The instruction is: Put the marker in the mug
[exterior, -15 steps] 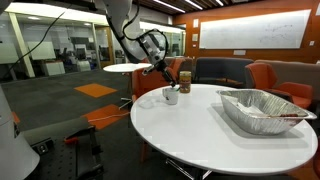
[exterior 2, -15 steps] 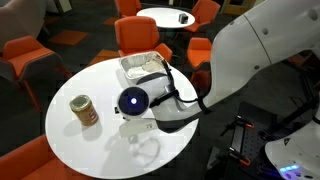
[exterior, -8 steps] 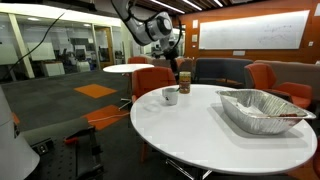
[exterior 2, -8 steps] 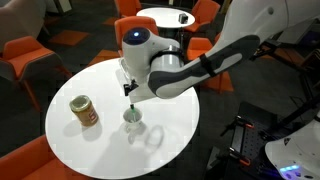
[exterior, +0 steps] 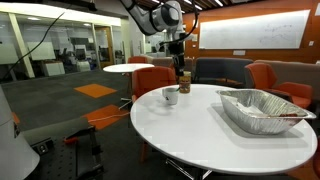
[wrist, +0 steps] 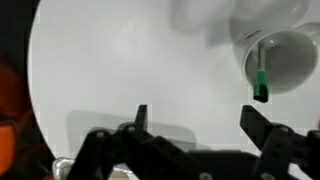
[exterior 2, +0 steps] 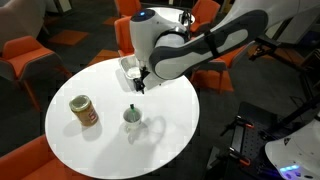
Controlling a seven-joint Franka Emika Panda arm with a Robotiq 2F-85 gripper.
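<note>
The small white mug (exterior 2: 132, 121) stands on the round white table (exterior 2: 110, 150), and the green marker (exterior 2: 131, 111) stands upright inside it. In the wrist view the mug (wrist: 280, 58) is at the upper right with the marker (wrist: 259, 82) leaning over its rim. The mug also shows in an exterior view (exterior: 171, 96). My gripper (wrist: 195, 115) is open and empty, raised well above the table and apart from the mug. It shows in both exterior views (exterior 2: 141, 84) (exterior: 180, 52).
A foil tray (exterior: 262, 108) sits on the table, partly hidden behind the arm in an exterior view (exterior 2: 128, 66). A brown jar (exterior 2: 84, 110) stands near the mug, also seen in an exterior view (exterior: 184, 80). Orange chairs surround the table.
My gripper has let go of the marker, which now stands in the mug. The arm has risen and pulled away from the mug towards the tray side.
</note>
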